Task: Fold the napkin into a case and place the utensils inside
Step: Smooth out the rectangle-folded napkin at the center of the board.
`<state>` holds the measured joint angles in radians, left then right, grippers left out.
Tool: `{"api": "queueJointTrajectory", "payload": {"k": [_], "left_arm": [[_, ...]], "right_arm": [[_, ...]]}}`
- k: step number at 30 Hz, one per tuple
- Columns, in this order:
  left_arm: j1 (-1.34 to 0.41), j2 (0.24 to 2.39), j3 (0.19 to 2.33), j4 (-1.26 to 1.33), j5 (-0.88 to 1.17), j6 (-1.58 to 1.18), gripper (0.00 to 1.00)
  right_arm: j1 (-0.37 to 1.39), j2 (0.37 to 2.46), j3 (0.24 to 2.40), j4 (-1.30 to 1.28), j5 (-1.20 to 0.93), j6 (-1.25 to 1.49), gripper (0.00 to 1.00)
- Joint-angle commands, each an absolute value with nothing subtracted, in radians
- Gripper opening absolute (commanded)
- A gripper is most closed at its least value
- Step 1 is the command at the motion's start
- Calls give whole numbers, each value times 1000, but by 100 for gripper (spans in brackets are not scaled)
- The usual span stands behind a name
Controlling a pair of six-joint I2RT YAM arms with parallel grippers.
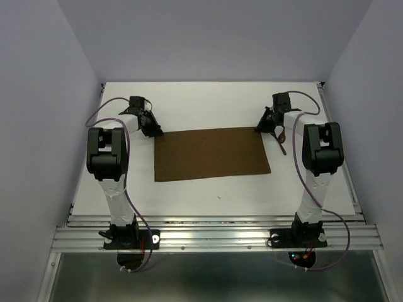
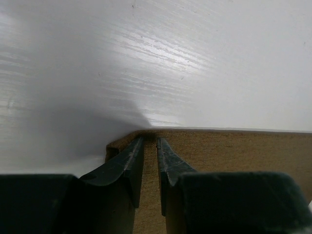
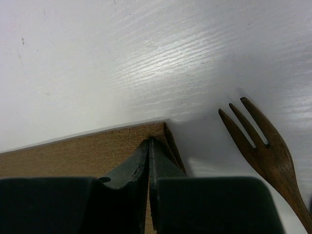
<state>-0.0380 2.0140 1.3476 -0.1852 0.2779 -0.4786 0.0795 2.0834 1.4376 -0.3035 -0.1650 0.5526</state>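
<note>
- White table (image 1: 208,100) carries the napkin (image 1: 211,154) flat at its centre: one fold, no case yet, utensils outside.
- Right claw (image 1: 261,128), at the cloth's 2 o'clock corner, pinches it tight.
- Left claw (image 1: 153,130), at 10 o'clock, stands a slit apart; grip unclear.
- Only the right wrist view shows the tines of the fork (image 3: 265,156), at that claw's 3 o'clock.

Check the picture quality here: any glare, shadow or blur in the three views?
Top external: even light, sharp, the napkin plain to see. Left wrist: a bright sheen on the table, a soft shadow beside the left claw, whose near body is blurred. Right wrist: the same sheen, the fork fairly sharp with shadow beside it; the right claw blurred near the lens.
</note>
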Motion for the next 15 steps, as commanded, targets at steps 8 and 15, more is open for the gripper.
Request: {"api": "queueJointTrajectory", "payload": {"k": [8, 15], "left_arm": [[-15, 1884, 1298, -232, 192, -462, 30], [-15, 1893, 1289, -210, 224, -468, 30]], "right_arm": [[57, 2054, 1399, -339, -94, 523, 8], [57, 2042, 1401, -333, -121, 523, 8]]}}
